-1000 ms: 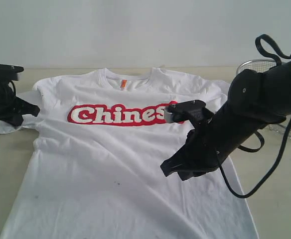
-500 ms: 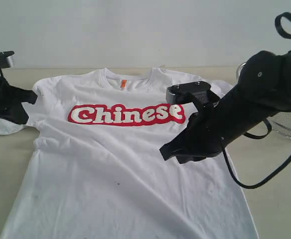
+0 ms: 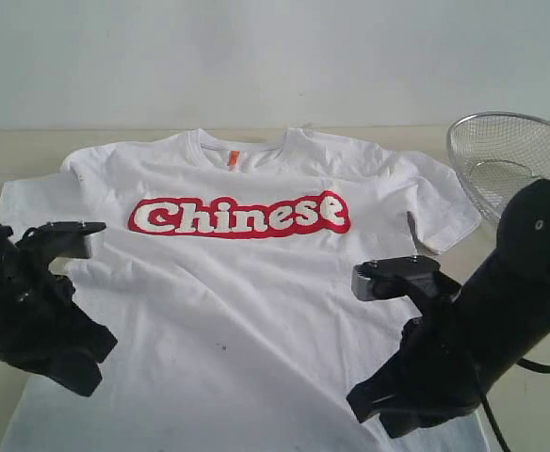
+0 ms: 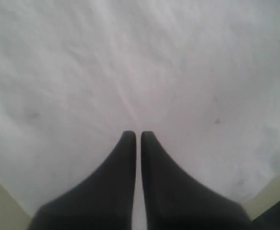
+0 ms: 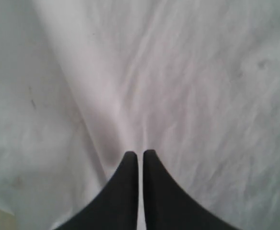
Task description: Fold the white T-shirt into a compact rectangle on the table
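1. Lying flat, front up, on the table, collar toward the far edge: white T-shirt.
2. Jaws pressed together over the shirt's lower left side, near the front edge: left gripper.
3. Likewise clamped tip to tip, over the lower right side: right gripper.
4. Standing toward the far right corner, near the sleeve: wire basket.

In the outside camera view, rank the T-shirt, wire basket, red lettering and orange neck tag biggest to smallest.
1. T-shirt
2. wire basket and red lettering: about alike; the basket is cut off at the edge.
3. orange neck tag
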You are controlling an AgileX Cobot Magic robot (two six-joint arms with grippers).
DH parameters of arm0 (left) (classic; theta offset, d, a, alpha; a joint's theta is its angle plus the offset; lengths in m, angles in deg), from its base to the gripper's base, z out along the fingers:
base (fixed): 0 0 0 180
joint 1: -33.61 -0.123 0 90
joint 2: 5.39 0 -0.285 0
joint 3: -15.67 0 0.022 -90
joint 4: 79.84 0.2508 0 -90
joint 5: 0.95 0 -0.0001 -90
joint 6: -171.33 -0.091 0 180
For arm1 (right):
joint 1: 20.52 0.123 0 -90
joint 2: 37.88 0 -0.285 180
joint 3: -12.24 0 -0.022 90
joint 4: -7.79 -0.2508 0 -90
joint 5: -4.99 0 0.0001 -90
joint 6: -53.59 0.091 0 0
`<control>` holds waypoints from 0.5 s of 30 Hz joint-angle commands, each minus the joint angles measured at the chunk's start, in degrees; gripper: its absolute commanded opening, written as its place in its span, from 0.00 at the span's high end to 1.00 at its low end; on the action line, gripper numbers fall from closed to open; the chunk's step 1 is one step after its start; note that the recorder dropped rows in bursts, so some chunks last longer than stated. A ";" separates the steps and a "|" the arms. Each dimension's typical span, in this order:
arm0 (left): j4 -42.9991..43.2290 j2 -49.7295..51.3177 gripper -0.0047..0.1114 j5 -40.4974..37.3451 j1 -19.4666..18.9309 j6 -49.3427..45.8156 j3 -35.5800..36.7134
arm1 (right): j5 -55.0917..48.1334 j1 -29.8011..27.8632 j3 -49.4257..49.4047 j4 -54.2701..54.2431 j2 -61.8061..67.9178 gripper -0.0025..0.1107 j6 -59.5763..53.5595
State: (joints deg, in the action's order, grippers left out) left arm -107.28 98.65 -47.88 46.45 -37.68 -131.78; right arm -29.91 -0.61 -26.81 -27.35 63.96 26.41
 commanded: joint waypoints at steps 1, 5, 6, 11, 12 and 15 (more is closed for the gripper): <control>1.53 0.48 0.92 3.46 0.49 1.06 2.78 | -0.12 0.09 -1.44 -0.49 -3.96 0.98 -0.53; 1.41 2.96 0.92 3.80 0.49 1.16 4.12 | -0.50 0.09 -1.44 -0.09 -5.98 0.98 -0.06; 1.41 3.31 0.92 3.80 0.49 1.16 4.42 | -0.84 0.09 -1.44 -0.09 -5.98 0.98 -0.06; 1.92 4.13 0.92 5.74 0.49 2.22 6.57 | -1.21 0.09 -1.44 1.63 -5.98 0.98 1.05; 2.55 4.13 0.92 6.06 0.49 2.95 7.01 | -1.06 0.09 -1.44 2.04 -5.98 0.98 1.34; 3.68 4.13 0.92 6.35 0.49 4.44 7.69 | -0.88 0.09 -1.44 2.52 -5.98 0.98 1.75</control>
State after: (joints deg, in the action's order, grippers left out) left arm -105.78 102.59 -42.84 46.72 -35.14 -125.50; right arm -30.72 -0.61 -27.97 -25.68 58.59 27.66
